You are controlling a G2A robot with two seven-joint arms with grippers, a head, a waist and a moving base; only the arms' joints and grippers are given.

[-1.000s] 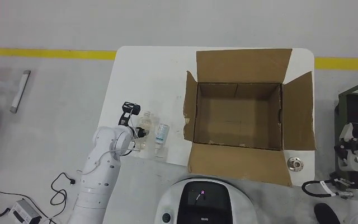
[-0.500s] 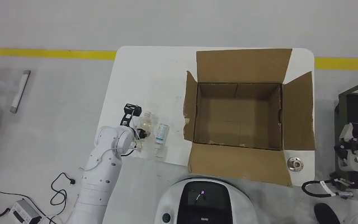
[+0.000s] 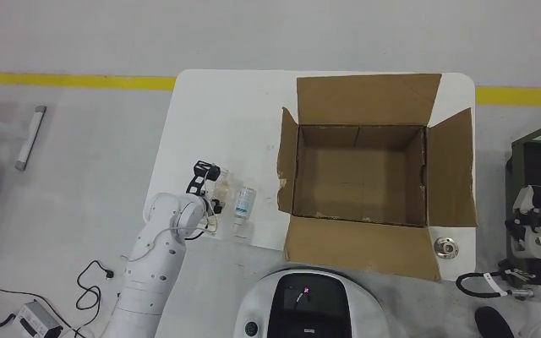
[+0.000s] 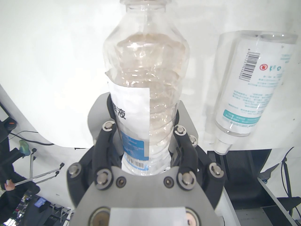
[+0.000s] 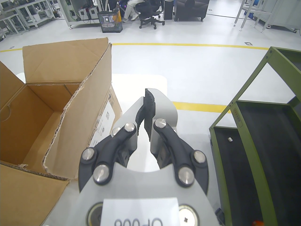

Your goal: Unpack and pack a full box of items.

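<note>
Left gripper (image 4: 144,112): fingers pinch the lower body of a clear water bottle (image 4: 145,71), one finger on each side, over its label. The bottle's neck points away from the wrist. In the top view the gripper and bottle sit near the worktop's (image 3: 228,110) left front edge. Cannot tell whether the bottle rests on the surface or is held just above it.

Small bottle (image 4: 251,83): lies on its side on the worktop, just beside the water bottle and between it and the box, touching neither. It is clear, with a white cap and a teal-banded label, and the cap end points toward the worktop's front edge.

Box (image 3: 287,169): brown cardboard, open, all four flaps folded outward. It takes up the right half of the worktop. The inside shows bare cardboard floor.

Right gripper (image 5: 145,111): fingers pressed together with nothing between them. It is positioned off the box's right side, above the worktop's right edge. The box's right flap and wall stand close beside it.

Other: a round metal piece (image 3: 445,247) is just beyond the worktop's front edge by the box's front right corner. A green cart (image 5: 237,118) stands on the floor to the right of the worktop.
</note>
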